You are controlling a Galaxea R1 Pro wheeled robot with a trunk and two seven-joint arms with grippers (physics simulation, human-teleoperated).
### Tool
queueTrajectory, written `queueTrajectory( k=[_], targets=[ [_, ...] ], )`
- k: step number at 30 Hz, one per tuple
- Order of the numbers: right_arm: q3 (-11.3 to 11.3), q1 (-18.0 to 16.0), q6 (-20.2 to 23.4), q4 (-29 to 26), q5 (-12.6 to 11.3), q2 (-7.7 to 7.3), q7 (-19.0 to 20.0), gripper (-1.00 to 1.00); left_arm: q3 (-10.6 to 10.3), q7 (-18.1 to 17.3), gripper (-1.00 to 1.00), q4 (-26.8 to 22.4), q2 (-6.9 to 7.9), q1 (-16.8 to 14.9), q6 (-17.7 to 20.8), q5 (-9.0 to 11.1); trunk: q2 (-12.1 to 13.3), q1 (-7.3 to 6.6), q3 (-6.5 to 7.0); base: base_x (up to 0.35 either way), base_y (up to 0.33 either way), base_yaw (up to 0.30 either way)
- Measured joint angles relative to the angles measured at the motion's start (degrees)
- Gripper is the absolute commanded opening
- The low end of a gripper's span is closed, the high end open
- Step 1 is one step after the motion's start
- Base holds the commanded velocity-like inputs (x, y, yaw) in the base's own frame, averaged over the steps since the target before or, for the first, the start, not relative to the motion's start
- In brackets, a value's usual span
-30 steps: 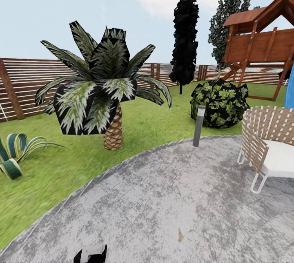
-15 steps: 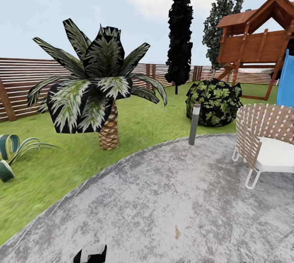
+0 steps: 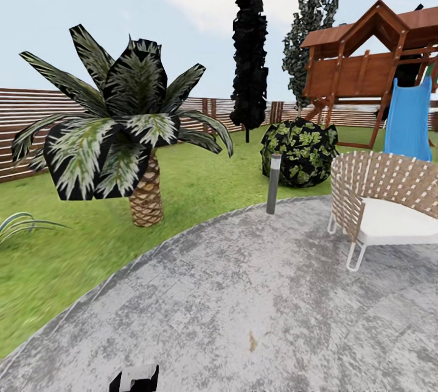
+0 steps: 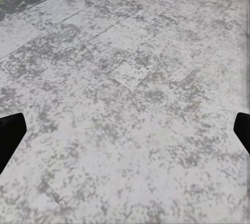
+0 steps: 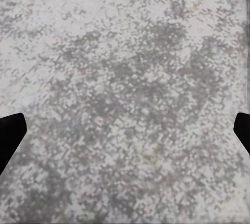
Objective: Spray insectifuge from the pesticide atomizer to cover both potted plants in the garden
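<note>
The garden lies ahead in the head view: green lawn (image 3: 67, 258), a round grey paved patio (image 3: 255, 301) and a brown slatted fence (image 3: 24, 130). The pesticide atomizer and the potted plants are out of view. In the left wrist view my left gripper (image 4: 125, 135) is open, its dark fingertips (image 4: 10, 135) far apart over bare paving. My right gripper (image 5: 125, 135) is open too, with only grey paving between its fingertips (image 5: 10, 133). A black and white part of the robot (image 3: 135, 378) pokes in at the head view's bottom edge.
A scaly-trunked palm (image 3: 146, 197) stands on the lawn at left, a striped spiky plant (image 3: 21, 223) to its left. A grey bollard light (image 3: 273, 183) marks the patio's far edge. At right are a woven chair (image 3: 383, 209), a round bush (image 3: 299, 152) and a wooden playset with a blue slide (image 3: 407, 118).
The whole head view has slid left, so the camera has turned right; the blue slide has come further into view and the spiky plant is nearly off the left edge. Nothing in the garden moved.
</note>
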Motion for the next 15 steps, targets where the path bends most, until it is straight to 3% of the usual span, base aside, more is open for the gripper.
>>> queueTrajectory(
  k=[15],
  targets=[
    [0.0, 0.0, -0.01, 0.0, 0.0, 0.0, 0.01, 1.0, 0.0, 0.0, 1.0, 0.0, 0.0, -0.02, 0.0, 0.0, -6.02, 3.3, -1.69, 0.0, 0.0, -0.181]
  ],
)
